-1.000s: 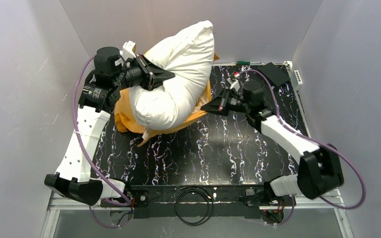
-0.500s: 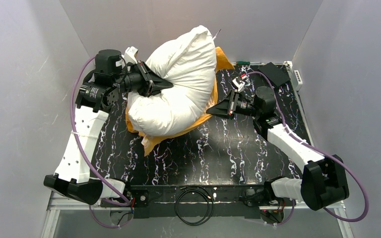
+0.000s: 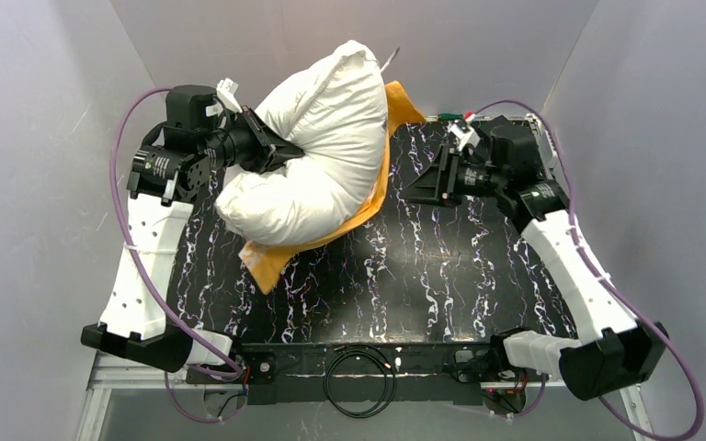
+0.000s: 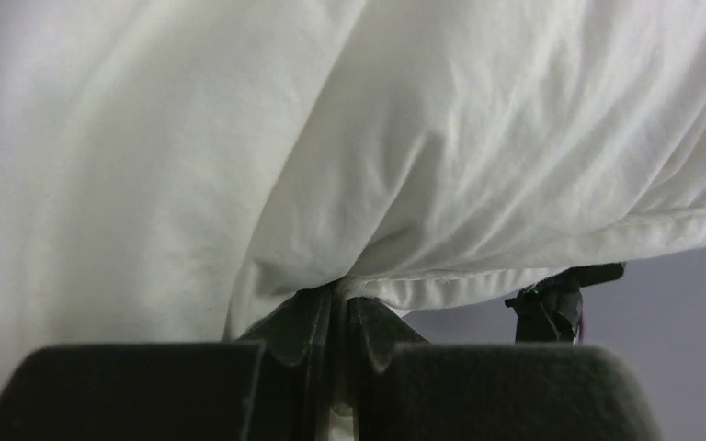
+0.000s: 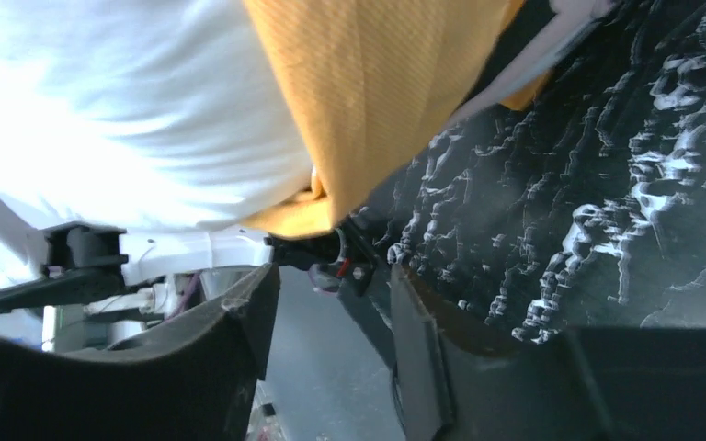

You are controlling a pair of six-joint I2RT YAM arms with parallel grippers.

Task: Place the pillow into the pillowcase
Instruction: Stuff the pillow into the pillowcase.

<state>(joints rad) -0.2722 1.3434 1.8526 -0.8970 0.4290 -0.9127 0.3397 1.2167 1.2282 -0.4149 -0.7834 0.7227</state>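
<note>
Pillow (image 3: pixel 317 147) soft, bulky, sags; left gripper (image 3: pixel 294 152) clamped on its seam; right gripper (image 3: pixel 411 192) apart, empty; pillowcase (image 3: pixel 271 262) limp; judge best hold at open hem

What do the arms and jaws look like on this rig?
Left arm and right arm match: white link shells with small holes, black cylindrical joint motors, black base housings. A purple cable loops along each. Jaws are matte black, wedge-shaped.

1. A black table (image 3: pixel 423 285) with white squiggly lines fills the middle.
2. Plain grey walls (image 3: pixel 37 138) stand at 9, 12 and 3 o'clock.
3. A black cable loop (image 3: pixel 330 371) lies at 6 o'clock.
</note>
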